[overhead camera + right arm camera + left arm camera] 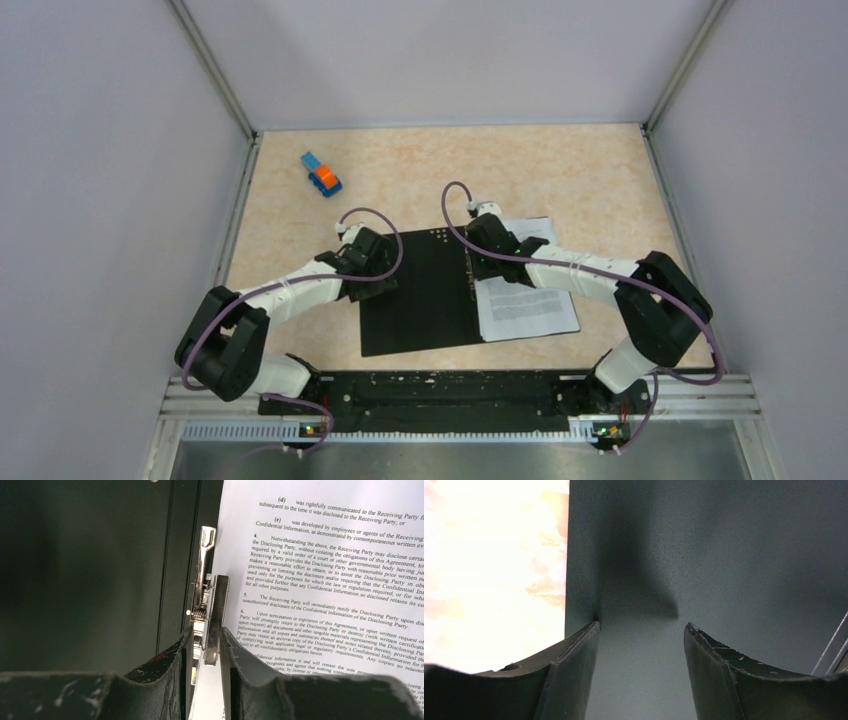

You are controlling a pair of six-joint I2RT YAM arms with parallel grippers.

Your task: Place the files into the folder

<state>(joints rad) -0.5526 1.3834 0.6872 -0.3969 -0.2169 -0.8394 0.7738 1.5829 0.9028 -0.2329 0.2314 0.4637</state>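
The folder [420, 300] lies open on the table with its black inside up. The files [530, 305], white sheets of printed text, lie on its right half, their left edge by the spine. In the right wrist view the metal spine clip [207, 595] stands upright beside the files [325, 555]. My right gripper [205, 630] is narrowly open around the clip's lever, which rests against the right-hand finger with a gap on the other side. My left gripper [642, 623] is open and empty, low over the left cover [724, 555] near its outer edge.
A small blue-and-orange toy block [321, 174] lies at the back left of the beige table [580, 170]. Grey walls close in the table on three sides. The arms' base rail [450, 390] runs along the near edge.
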